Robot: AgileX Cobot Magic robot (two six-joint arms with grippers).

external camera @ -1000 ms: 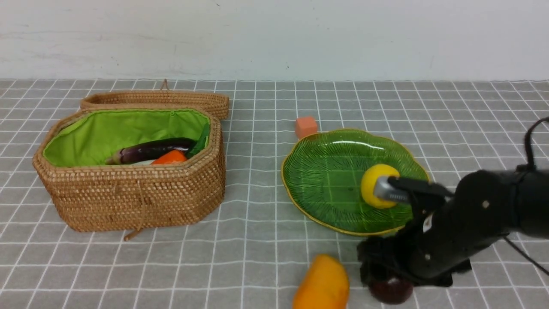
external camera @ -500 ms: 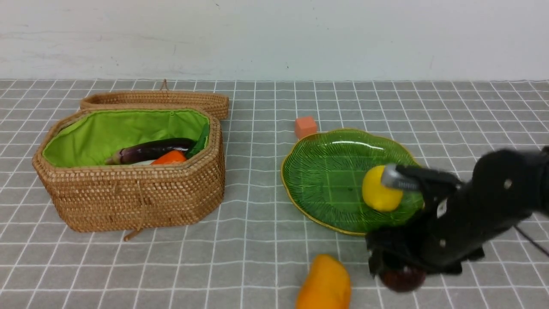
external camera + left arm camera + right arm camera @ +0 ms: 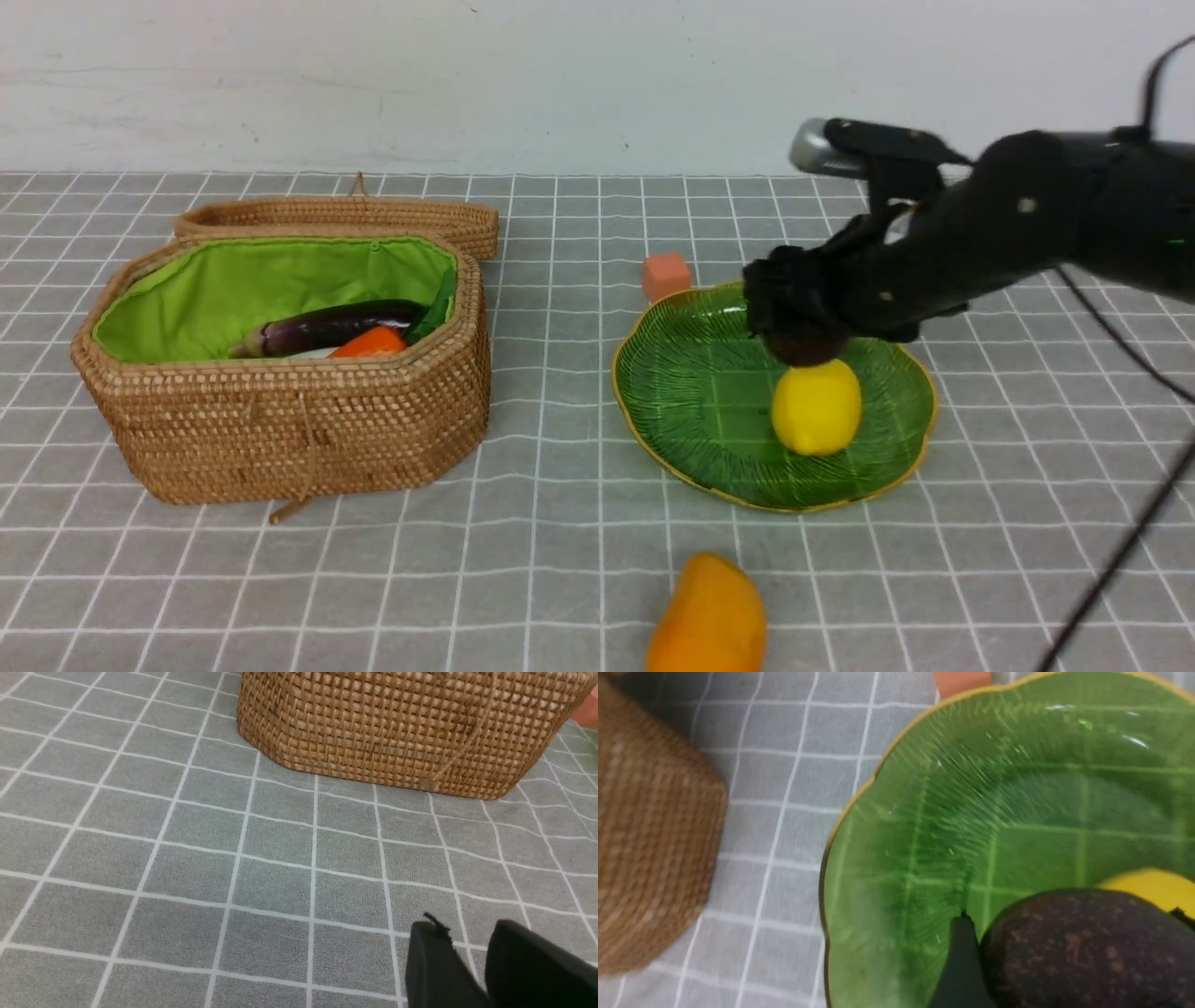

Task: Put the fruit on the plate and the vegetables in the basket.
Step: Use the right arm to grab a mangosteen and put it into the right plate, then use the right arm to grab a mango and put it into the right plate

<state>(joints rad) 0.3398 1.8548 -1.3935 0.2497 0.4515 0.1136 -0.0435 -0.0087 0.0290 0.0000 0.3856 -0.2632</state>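
Observation:
My right gripper (image 3: 798,322) is shut on the dark maroon fruit (image 3: 805,349) and holds it above the green plate (image 3: 695,392), just behind the yellow lemon (image 3: 816,408) that lies on the plate. In the right wrist view the maroon fruit (image 3: 1083,947) sits between the fingers over the plate (image 3: 924,826), with the lemon (image 3: 1153,886) beside it. The mango (image 3: 707,616) lies on the cloth in front of the plate. The eggplant (image 3: 327,327) and carrot (image 3: 369,343) lie in the basket (image 3: 299,420). My left gripper (image 3: 467,947) is partly open and empty over the cloth near the basket (image 3: 397,723).
The basket lid (image 3: 345,217) leans behind the basket. A small orange cube (image 3: 667,275) stands just behind the plate's far left rim. A grey checked cloth (image 3: 560,523) covers the table. A white wall is at the back.
My right gripper has lifted the maroon fruit from the cloth in front of the plate and carried it up and back over the plate. The lemon has stayed on the plate.

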